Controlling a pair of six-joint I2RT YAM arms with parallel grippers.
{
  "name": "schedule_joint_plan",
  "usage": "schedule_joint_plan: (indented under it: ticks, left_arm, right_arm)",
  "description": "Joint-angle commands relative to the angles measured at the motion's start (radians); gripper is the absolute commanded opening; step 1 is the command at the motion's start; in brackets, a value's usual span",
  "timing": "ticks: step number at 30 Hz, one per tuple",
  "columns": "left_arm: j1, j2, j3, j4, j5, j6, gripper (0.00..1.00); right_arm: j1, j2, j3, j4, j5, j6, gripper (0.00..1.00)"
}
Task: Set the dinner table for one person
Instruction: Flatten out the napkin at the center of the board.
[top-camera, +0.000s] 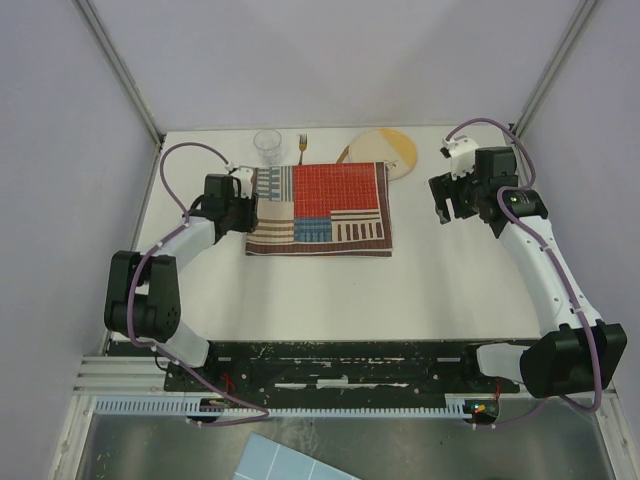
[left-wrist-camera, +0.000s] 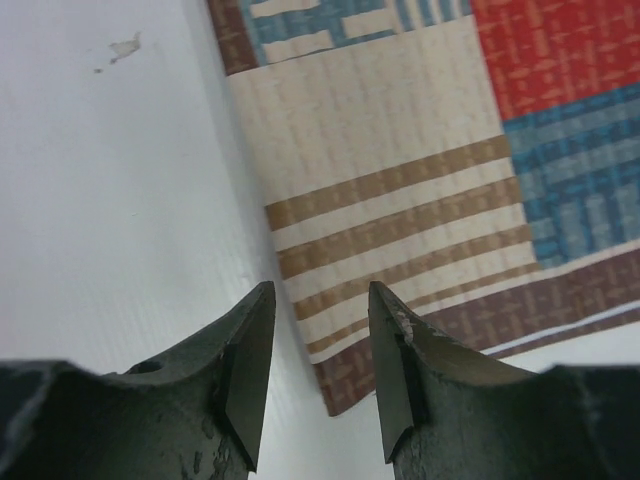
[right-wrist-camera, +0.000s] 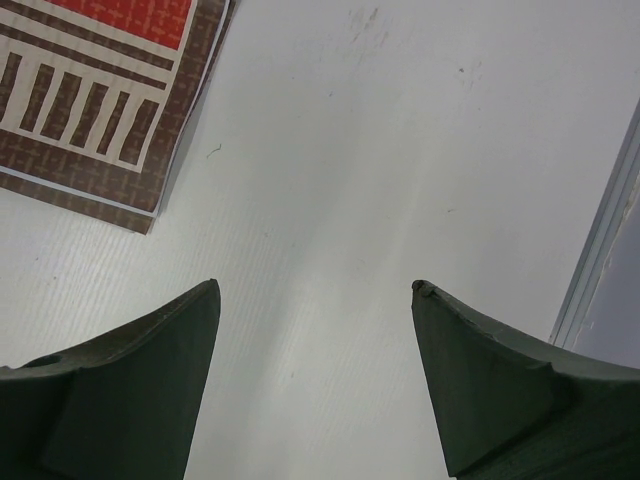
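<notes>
The dinner table (top-camera: 320, 290) is a large white top with metal-framed edges. A red, blue and beige patchwork placemat (top-camera: 320, 208) lies flat on its far middle. My left gripper (top-camera: 243, 205) hangs at the mat's left edge. In the left wrist view, the left gripper (left-wrist-camera: 320, 300) is open, nothing sits between its fingers, and the placemat's (left-wrist-camera: 400, 200) brown-bordered corner lies just below them. My right gripper (top-camera: 447, 205) hovers right of the mat. The right gripper (right-wrist-camera: 315, 290) is wide open over bare table (right-wrist-camera: 400, 150), with the placemat's corner (right-wrist-camera: 100, 110) at upper left.
Behind the mat stand a clear glass (top-camera: 267, 146), a fork (top-camera: 301, 150) and a beige round plate (top-camera: 385, 152) with a brown handle (top-camera: 344, 153) beside it. The metal frame edge (right-wrist-camera: 600, 260) runs close on the right. Walls enclose the table on three sides.
</notes>
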Motion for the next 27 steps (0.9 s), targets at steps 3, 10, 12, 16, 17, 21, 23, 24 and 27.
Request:
schedule_joint_plan:
  ticks: [3, 10, 12, 16, 17, 21, 23, 24, 27]
  left_arm:
    - [0.024, -0.008, -0.038, 0.107, 0.294, -0.117, 0.50]
    - [0.031, 0.089, -0.013, 0.113, 0.445, -0.161, 0.51]
    - [0.032, 0.109, -0.006, 0.109, 0.450, -0.162, 0.51]
    - [0.035, 0.119, -0.003, 0.103, 0.429, -0.148, 0.51]
    - [0.035, 0.114, 0.003, 0.094, 0.411, -0.141, 0.51]
    - [0.034, 0.057, 0.039, 0.021, 0.329, -0.096, 0.51]
    - [0.037, 0.017, 0.052, -0.009, 0.276, -0.081, 0.51]
    - [0.037, -0.002, 0.053, -0.021, 0.245, -0.074, 0.51]
    - [0.038, -0.032, 0.054, -0.059, 0.176, -0.044, 0.52]
  right_arm:
    - [-0.004, -0.025, 0.002, 0.032, -0.017, 0.017, 0.86]
    - [-0.006, -0.020, 0.006, 0.028, -0.018, 0.016, 0.86]
    - [-0.006, -0.018, 0.005, 0.027, -0.019, 0.016, 0.86]
    - [-0.006, -0.014, 0.006, 0.028, -0.021, 0.016, 0.86]
    - [-0.005, -0.015, 0.004, 0.028, -0.021, 0.016, 0.86]
    - [-0.008, -0.015, -0.007, 0.030, -0.022, 0.014, 0.86]
    - [-0.007, -0.017, -0.011, 0.033, -0.024, 0.014, 0.86]
    - [-0.008, -0.016, -0.011, 0.033, -0.025, 0.014, 0.86]
    - [-0.009, -0.016, -0.007, 0.032, -0.029, 0.015, 0.86]
